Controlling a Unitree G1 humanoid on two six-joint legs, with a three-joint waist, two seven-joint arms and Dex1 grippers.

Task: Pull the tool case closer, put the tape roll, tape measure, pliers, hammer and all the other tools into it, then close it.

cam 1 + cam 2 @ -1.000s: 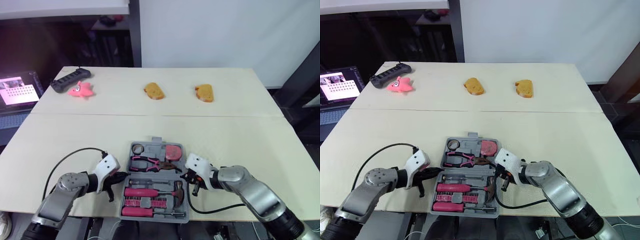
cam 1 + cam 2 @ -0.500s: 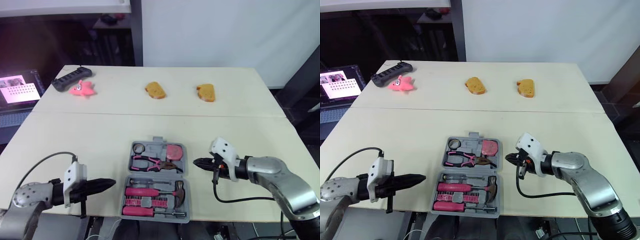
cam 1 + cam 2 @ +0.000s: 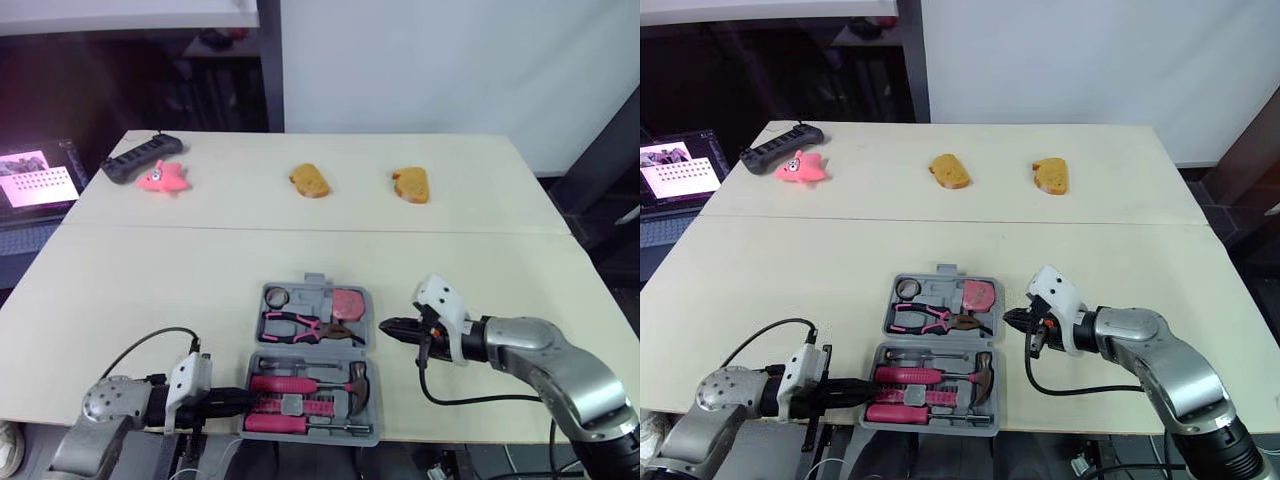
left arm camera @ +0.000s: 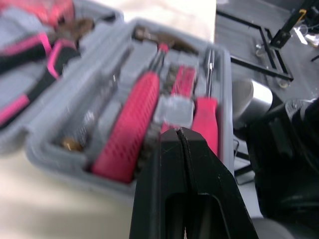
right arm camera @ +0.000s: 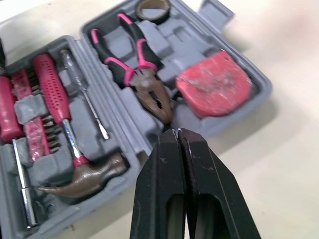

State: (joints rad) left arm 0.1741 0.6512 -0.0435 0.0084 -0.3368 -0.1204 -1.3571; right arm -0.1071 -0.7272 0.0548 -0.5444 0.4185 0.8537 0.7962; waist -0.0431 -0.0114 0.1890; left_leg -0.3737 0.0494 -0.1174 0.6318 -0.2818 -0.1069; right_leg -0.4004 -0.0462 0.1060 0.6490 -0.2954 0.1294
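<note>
While the tool case (image 3: 308, 300) lies open at the near edge of the table (image 3: 300, 250), the tape roll (image 3: 276, 297), pliers (image 3: 300, 325) and tape measure (image 3: 347, 303) sit in its far half. The hammer (image 3: 305, 383) lies in the near half with a pink-handled screwdriver (image 3: 275, 422). The left gripper (image 3: 238, 398) points at the case's left side, right by the near half. Its two fingers are pressed together with nothing between them. The right gripper (image 3: 385, 327) is just beside the case's right side, fingers pressed together too, holding nothing.
</note>
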